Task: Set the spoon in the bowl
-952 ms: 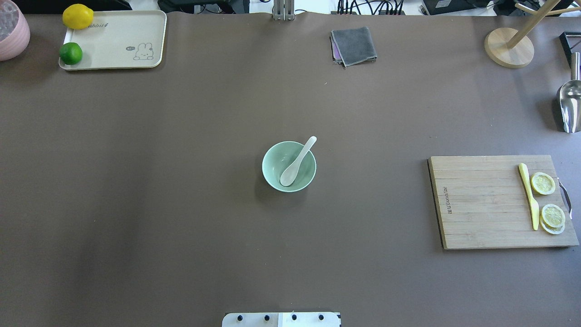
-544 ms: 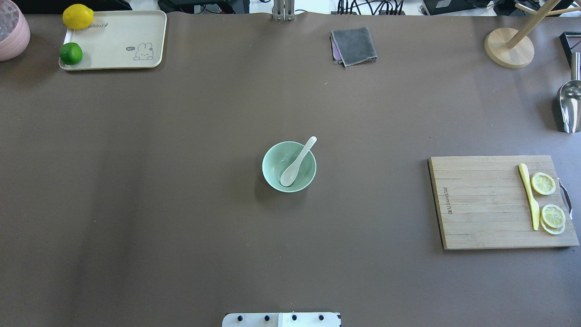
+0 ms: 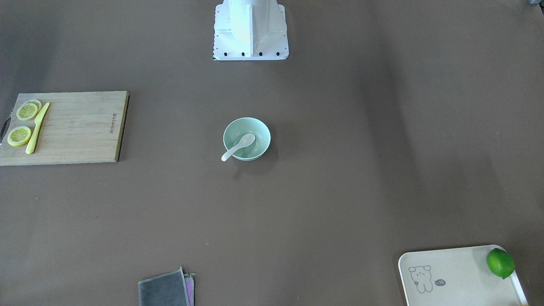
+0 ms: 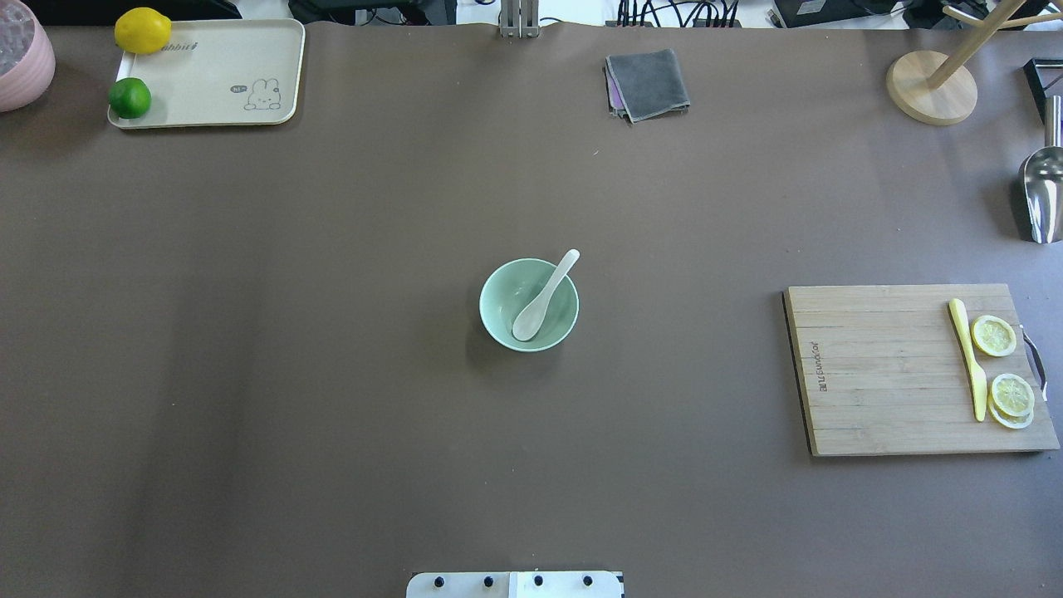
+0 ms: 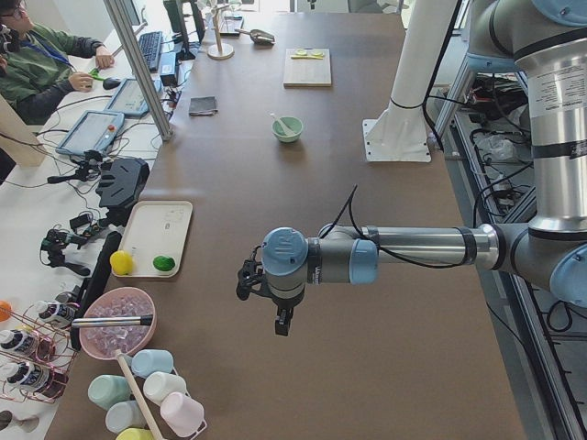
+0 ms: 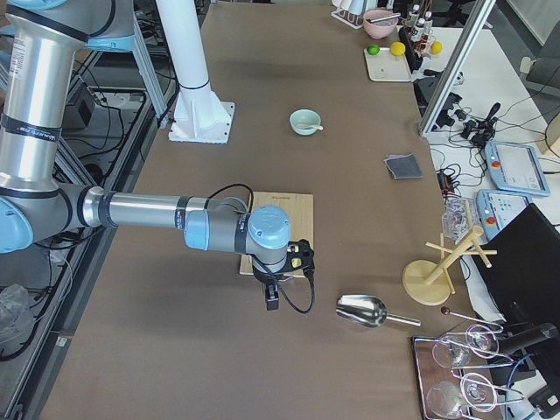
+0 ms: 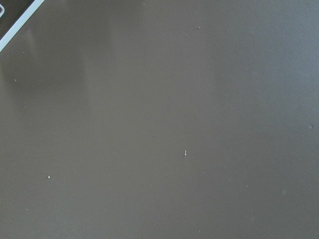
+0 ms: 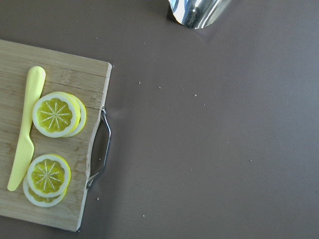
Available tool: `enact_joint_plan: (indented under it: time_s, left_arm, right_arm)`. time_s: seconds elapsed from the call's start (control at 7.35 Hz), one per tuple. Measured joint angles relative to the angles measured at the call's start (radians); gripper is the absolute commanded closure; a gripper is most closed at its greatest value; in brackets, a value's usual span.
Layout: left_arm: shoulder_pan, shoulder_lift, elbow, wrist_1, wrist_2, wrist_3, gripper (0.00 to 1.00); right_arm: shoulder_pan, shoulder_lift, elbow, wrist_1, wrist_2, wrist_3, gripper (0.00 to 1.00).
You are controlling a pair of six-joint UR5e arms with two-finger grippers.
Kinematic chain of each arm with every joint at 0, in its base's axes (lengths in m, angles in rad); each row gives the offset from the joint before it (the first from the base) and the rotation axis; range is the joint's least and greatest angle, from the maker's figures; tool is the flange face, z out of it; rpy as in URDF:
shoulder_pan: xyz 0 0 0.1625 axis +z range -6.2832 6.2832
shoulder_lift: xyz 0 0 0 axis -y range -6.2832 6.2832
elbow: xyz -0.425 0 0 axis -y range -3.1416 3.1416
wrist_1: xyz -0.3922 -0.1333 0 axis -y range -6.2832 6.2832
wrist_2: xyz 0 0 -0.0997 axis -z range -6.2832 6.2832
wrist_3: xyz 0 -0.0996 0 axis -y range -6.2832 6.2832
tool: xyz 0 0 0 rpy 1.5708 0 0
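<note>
Spoon (image 4: 544,297) lies in the bowl (image 4: 496,292), mid-table.
Scoop down, handle propped on the far-right rim, so it looks stable; left gripper (image 5: 282,323) and right gripper (image 6: 272,300) hang well away, open or closed I cannot tell.

Both grippers only show up in the side views, and the left gripper (image 5: 281,323) and right gripper (image 6: 272,300) are small there, so I cannot tell whether the jaws are open or closed. From overhead, the metal scoop (image 4: 1042,195) far right of the bowl (image 4: 501,301) gets chopped by the frame edge, same for the pink pot (image 4: 21,54) way off to the bowl's far left. In the front camera the grey cloth (image 3: 163,291) and the tray (image 3: 463,276) on the operators' side of the bowl run off the bottom.
</note>
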Motion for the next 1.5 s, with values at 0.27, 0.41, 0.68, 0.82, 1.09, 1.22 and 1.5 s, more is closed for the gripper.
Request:
enact_joint_plan:
  time_s: [0.27,0.41,0.68,0.82,1.09,1.22,1.5]
  left_arm:
    - [0.0,0.002,-0.002,0.0,0.0,0.0,0.01]
    - [0.0,0.002,-0.003,-0.001,0.0,0.0,0.01]
    - [0.0,0.002,-0.004,-0.001,0.0,0.0,0.01]
    - [0.0,0.003,-0.005,-0.001,0.0,0.0,0.01]
    - [0.0,0.002,-0.006,-0.001,0.0,0.0,0.01]
    - [0.0,0.002,-0.006,-0.001,0.0,0.0,0.01]
    - [0.0,0.002,-0.005,-0.001,0.0,-0.001,0.01]
  right_arm:
    - [0.0,-0.001,-0.003,0.0,0.004,0.0,0.0]
    - [0.0,-0.001,-0.005,0.0,0.004,0.0,0.0]
    - [0.0,-0.001,-0.007,0.0,0.007,0.0,0.0]
    - [-0.001,-0.001,-0.007,0.0,0.01,0.0,0.0]
    - [-0.001,-0.002,-0.007,0.0,0.019,-0.001,0.0]
    - [-0.001,-0.001,-0.007,0.0,0.022,-0.002,0.0]
    - [-0.001,-0.001,-0.007,0.0,0.024,-0.002,0.0]
